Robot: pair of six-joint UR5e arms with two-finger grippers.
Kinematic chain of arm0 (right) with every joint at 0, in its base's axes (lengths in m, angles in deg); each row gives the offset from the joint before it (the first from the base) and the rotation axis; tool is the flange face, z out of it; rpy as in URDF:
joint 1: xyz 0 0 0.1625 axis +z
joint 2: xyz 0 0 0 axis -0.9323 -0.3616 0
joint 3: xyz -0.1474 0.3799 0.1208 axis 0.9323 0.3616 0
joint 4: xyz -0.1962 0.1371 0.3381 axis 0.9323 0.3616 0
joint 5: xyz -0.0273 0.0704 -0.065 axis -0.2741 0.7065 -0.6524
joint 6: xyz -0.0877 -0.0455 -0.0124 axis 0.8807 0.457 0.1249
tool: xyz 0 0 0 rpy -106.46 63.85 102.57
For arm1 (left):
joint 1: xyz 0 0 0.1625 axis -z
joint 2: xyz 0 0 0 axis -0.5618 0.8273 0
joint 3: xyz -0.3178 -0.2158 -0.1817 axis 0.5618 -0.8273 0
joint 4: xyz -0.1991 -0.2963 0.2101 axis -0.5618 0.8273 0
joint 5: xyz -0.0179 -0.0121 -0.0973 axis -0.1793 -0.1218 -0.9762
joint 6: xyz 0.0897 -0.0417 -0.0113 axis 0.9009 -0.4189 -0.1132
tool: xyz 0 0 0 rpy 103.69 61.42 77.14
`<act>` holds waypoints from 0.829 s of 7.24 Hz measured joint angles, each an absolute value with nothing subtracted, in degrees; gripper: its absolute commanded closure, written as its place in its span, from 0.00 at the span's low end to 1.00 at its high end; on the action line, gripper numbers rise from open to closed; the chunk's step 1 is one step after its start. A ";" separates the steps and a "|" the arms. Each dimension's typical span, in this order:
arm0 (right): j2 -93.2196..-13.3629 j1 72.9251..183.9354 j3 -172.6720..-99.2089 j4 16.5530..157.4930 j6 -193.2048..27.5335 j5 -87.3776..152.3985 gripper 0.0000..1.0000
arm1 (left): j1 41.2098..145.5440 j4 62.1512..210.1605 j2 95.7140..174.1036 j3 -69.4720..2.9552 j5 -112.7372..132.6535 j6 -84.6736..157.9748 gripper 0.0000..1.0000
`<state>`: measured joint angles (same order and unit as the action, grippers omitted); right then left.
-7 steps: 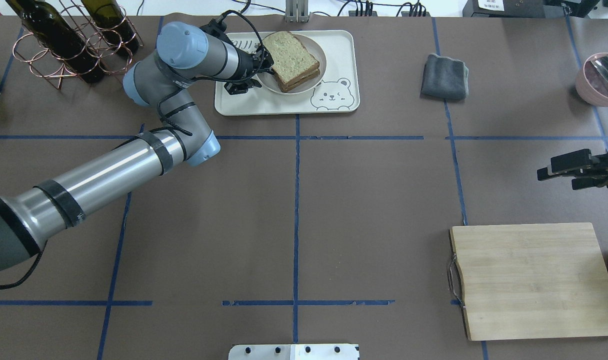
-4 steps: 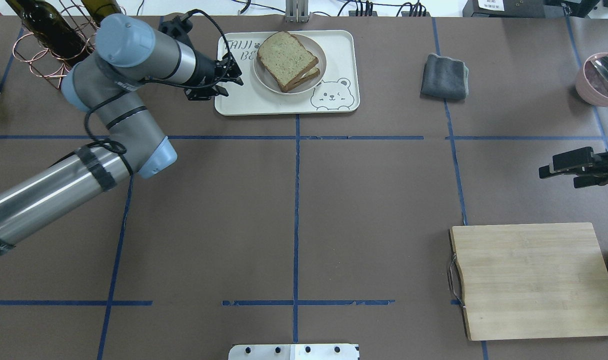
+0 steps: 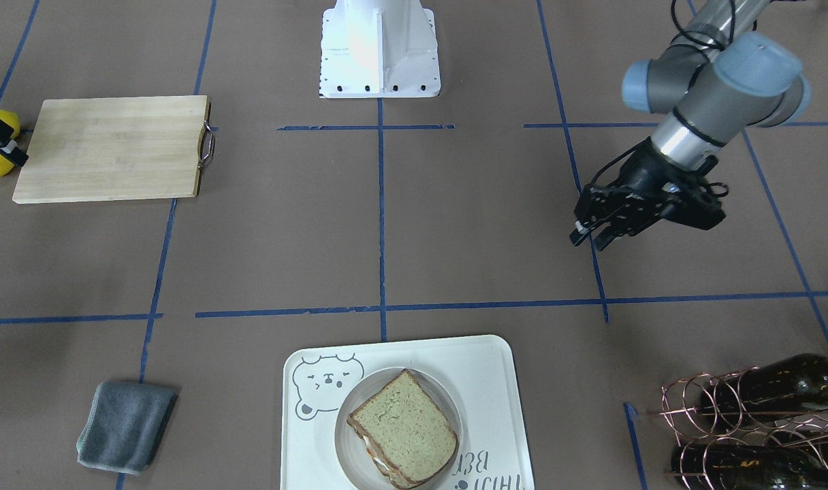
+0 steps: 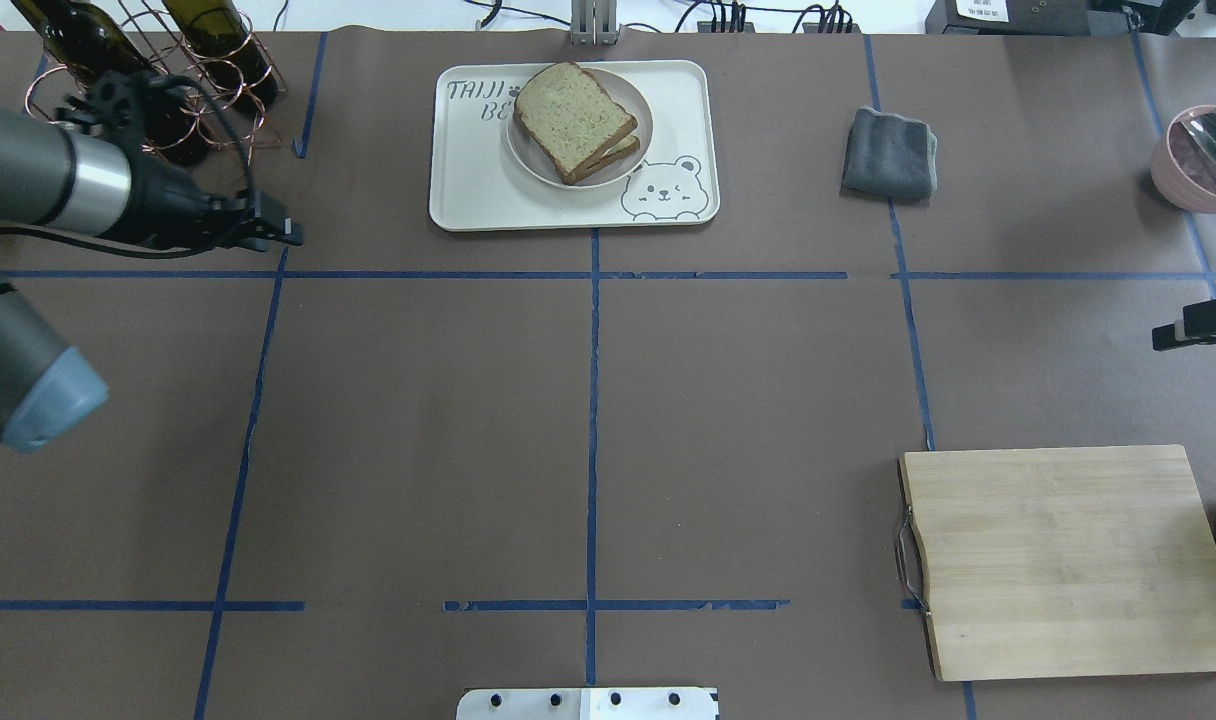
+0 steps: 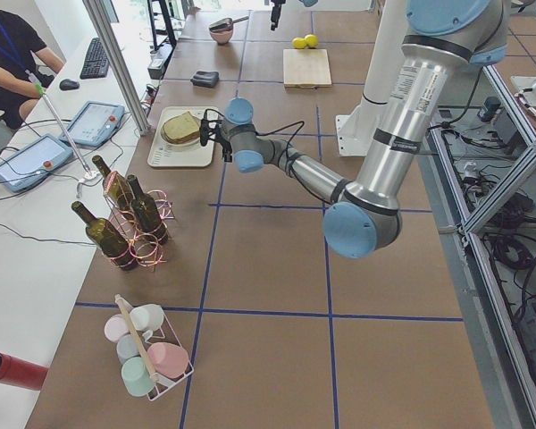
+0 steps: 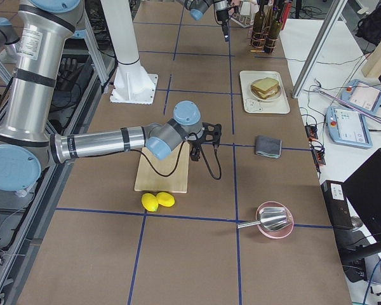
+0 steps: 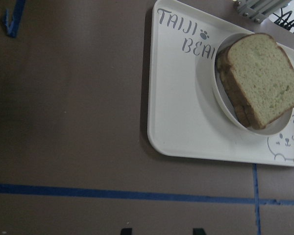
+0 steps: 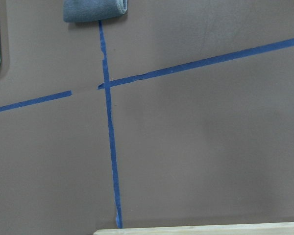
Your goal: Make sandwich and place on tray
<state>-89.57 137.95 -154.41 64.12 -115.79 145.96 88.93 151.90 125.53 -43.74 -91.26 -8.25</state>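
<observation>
In the front-facing view, the brown-papered table [image 3: 482, 224] is seen gridded with blue tape [image 3: 380, 224]. The sandwich [image 3: 404, 429] is set on a round plate [image 3: 448, 401] on the tray [image 3: 496, 381]. The left gripper [image 3: 589, 238] is held spread and empty, well apart from it. In the overhead view, the right gripper [image 4: 1196, 342] is cut by the edge, its fingers parted with nothing between them. From the left end, a white desk [image 5: 36, 259] bearing tablets [image 5: 22, 161] is shown alongside the table.

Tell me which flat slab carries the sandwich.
The cream bear-face tray, where the sandwich sits on a round plate; the wooden cutting board holds nothing.
</observation>
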 measured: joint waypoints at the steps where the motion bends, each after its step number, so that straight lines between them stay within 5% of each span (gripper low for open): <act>1: -91.35 140.26 -153.70 65.45 -108.89 145.97 0.00 | 93.42 151.86 118.73 -46.59 -93.55 3.94 0.40; 3: -92.71 147.75 -153.29 76.86 -87.72 145.93 0.00 | 104.68 148.17 109.94 -47.60 -97.81 28.78 0.00; 6: -90.80 158.79 -153.55 99.13 -61.25 145.19 0.00 | 121.93 118.29 109.75 -48.70 -99.42 58.98 0.00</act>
<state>-90.80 158.79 -153.55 99.13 -61.25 145.19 121.93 118.29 109.75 -48.70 -99.42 58.98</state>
